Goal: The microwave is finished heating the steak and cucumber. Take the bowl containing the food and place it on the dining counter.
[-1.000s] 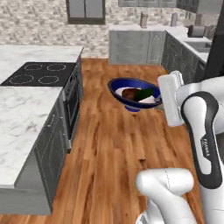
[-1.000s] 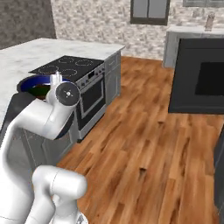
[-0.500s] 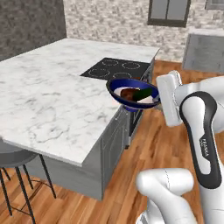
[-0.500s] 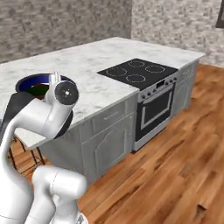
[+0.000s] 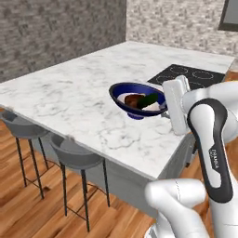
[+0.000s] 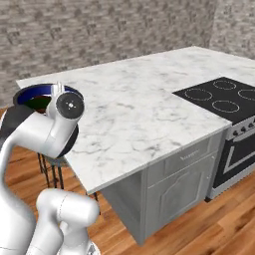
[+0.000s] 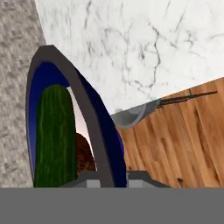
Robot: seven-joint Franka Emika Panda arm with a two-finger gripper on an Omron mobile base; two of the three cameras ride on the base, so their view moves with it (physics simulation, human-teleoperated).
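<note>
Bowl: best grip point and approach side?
Grip the bowl by its thin rim, one finger inside and one outside, coming from the side. The wall is shallow and flared, with cucumber and steak filling the middle. The claw is shut on the rim like this.

A grey stone-brick wall (image 5: 56, 32) closes the far side of the room, over a warm wood-plank floor (image 5: 28, 209). Two grey bar stools (image 5: 74, 158) on thin dark legs stand tucked at the island's edge — its base of grey panelled cabinets (image 6: 174, 189) beside a black stovetop (image 6: 224, 97).
</note>
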